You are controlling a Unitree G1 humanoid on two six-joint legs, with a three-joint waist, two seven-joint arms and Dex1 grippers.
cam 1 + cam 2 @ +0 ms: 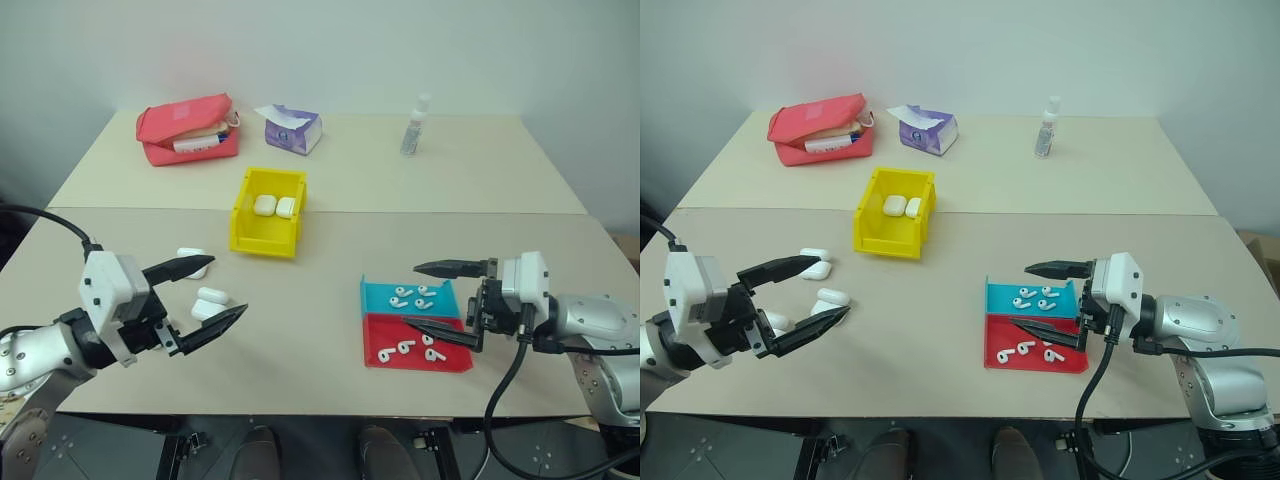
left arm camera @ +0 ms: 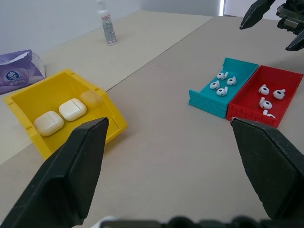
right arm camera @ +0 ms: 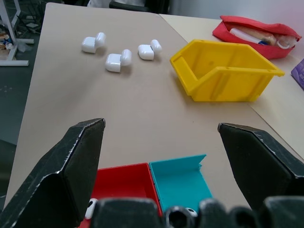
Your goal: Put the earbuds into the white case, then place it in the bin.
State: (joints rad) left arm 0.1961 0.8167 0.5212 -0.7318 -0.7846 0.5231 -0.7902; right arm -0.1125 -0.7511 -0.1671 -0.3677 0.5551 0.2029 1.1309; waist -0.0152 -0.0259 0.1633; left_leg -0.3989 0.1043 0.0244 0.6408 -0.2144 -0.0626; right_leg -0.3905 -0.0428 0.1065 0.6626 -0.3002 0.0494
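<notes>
A: The left end effector (image 1: pixel 207 291) hangs above the tabletop (image 1: pixel 300 330) with its two black fingers spread wide and nothing between them. The right end effector (image 1: pixel 440 300) is the same: fingers far apart, empty, hovering over the two small trays.

B: Where are the earbuds?

A: Some earbuds (image 1: pixel 412 296) lie loose in the teal tray (image 1: pixel 378 294), and more sit in the red tray (image 1: pixel 450 359) that touches it on the near side.

B: And the cases?

A: Three white cases lie with lids flipped open on the tabletop by the left end effector. One white case (image 1: pixel 211 301) lies just between its fingertips as seen from the head, another (image 1: pixel 192 261) sits a little farther back, and the third is partly hidden behind the fingers. Two closed cases (image 1: pixel 274 206) already lie side by side inside the bin (image 1: pixel 246 232), which stands near the middle of the tabletop.

B: Anything else?

A: At the far edge, a red pouch (image 1: pixel 188 129), a purple tissue pack (image 1: pixel 293 129) and a small clear bottle (image 1: pixel 416 125).
</notes>
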